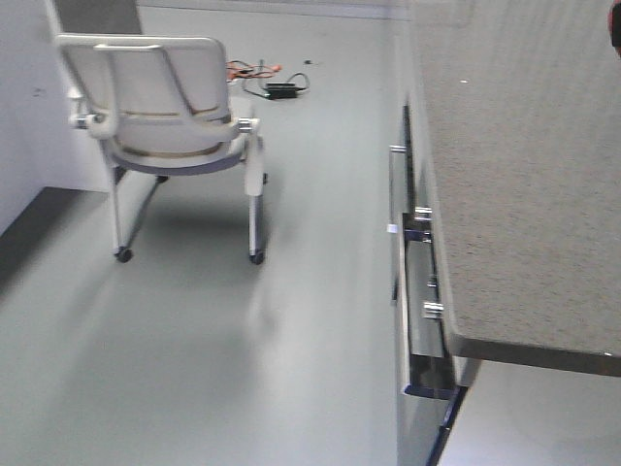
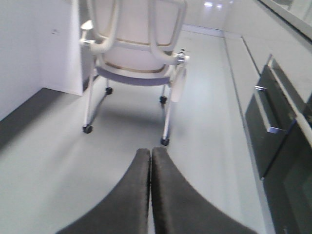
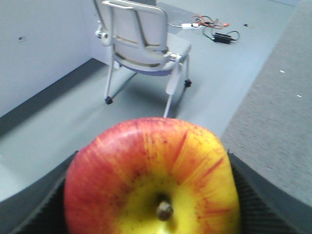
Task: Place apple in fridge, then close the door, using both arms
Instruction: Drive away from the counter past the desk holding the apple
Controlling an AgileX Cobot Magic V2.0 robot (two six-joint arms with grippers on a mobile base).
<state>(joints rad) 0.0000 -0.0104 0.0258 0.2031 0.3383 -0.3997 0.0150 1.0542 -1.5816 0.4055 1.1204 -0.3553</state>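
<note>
Apple (image 3: 152, 175) clamped btwn R tool (image 3: 146, 209) fingers, stem facing cam, L tool (image 2: 150, 185) closed, empty

grey floor (image 1: 243, 369): wheeled chair (image 1: 165, 107), perhaps cables (image 1: 267, 80) beyond

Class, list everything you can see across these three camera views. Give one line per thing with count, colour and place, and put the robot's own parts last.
chair: one, white frame with bluish seat, on castors near the left wall
cables: one tangle, orange and black, on the floor beyond the chair
adapter: one, black, on the floor beside the cables
counter: one, speckled grey, along the right side
dark fronts: several, dark with metal handles, below the counter
floor: one, pale grey, throughout
wall: one, white, left
apple: one, red and yellow, stem towards the camera, between the right gripper's fingers
right gripper: one, black, closed on the apple
left gripper: one, black, fingers together, empty
</note>
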